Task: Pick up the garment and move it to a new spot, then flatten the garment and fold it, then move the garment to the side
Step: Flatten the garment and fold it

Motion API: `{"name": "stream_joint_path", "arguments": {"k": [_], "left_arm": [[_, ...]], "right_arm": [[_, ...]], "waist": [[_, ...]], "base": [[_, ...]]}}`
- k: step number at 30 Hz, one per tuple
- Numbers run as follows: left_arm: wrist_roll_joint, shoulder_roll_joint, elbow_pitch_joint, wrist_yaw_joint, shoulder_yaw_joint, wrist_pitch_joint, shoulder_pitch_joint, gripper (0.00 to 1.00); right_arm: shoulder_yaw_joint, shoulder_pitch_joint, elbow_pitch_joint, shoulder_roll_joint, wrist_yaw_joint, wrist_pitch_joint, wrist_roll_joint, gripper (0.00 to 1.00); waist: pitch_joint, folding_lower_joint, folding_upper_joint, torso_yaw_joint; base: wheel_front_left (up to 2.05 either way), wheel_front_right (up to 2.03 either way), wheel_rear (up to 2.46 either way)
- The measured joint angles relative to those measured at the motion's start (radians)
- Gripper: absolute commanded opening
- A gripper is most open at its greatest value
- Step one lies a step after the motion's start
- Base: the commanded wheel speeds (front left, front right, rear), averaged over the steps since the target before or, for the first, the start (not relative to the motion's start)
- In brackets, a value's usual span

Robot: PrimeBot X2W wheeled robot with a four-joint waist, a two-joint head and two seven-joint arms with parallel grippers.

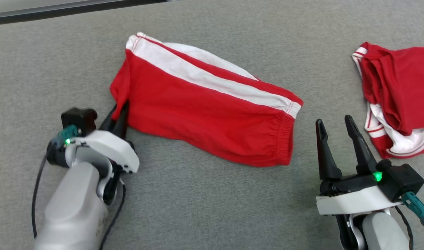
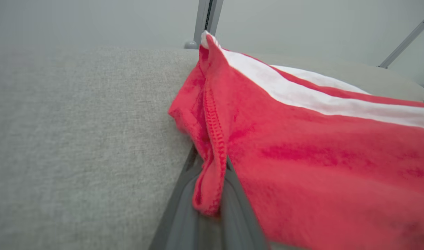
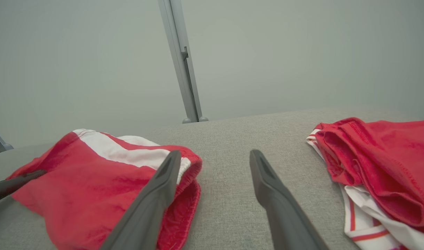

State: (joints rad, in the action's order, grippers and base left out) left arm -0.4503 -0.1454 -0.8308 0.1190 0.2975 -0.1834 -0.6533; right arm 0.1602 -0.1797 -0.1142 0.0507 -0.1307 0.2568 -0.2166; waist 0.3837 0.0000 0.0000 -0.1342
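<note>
A corner of the red garment (image 1: pixel 205 114) is pinched in the closed left tool (image 1: pixel 118 118). The right tool (image 1: pixel 334 121) is held open and empty, the garment to its left.

You're looking at pale grey forearms (image 1: pixel 76 205), each capped with a white wrist housing (image 1: pixel 109 147) and a boxy black camera block (image 1: pixel 78 118) carrying a teal connector (image 1: pixel 67 133). A small green light (image 1: pixel 377 176) glows at each wrist. Thin black cables (image 1: pixel 33 205) loop beside the left forearm. The right gripper (image 1: pixel 334 121) has two long, dark, tapering fingers (image 1: pixel 324 149).
</note>
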Motion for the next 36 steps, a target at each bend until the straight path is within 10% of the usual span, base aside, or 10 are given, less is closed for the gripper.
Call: {"name": "stream_joint_path", "arguments": {"k": [18, 19, 21, 36], "left_arm": [[-0.042, 0.01, 0.56, -0.198, -0.018, 0.042, 0.527, 0.0], [-0.044, 0.009, 0.57, -0.206, -0.017, 0.05, 0.536, 0.05], [-0.042, 0.008, 0.584, -0.218, -0.015, 0.061, 0.55, 1.0], [0.198, -0.057, 0.84, -0.323, -0.07, -0.078, 0.539, 1.0]], "right_arm": [[-0.024, 0.04, 0.02, 0.017, 0.0, -0.03, 0.002, 1.0], [-0.026, 0.043, 0.02, 0.018, 0.0, -0.033, 0.002, 1.0], [-0.031, 0.051, 0.021, 0.019, 0.0, -0.038, 0.002, 1.0], [-0.063, 0.075, 0.091, 0.031, 0.0, -0.076, 0.094, 1.0]], "waist": [[-0.065, 0.0, 0.0, 0.111], [-0.068, 0.0, 0.0, 0.11], [-0.073, 0.0, 0.0, 0.109], [-0.132, 0.0, 0.0, 0.112]], "base": [[0.0, 0.0, 0.0], [0.0, 0.0, 0.0], [0.0, 0.0, 0.0], [0.0, 0.0, 0.0]]}}
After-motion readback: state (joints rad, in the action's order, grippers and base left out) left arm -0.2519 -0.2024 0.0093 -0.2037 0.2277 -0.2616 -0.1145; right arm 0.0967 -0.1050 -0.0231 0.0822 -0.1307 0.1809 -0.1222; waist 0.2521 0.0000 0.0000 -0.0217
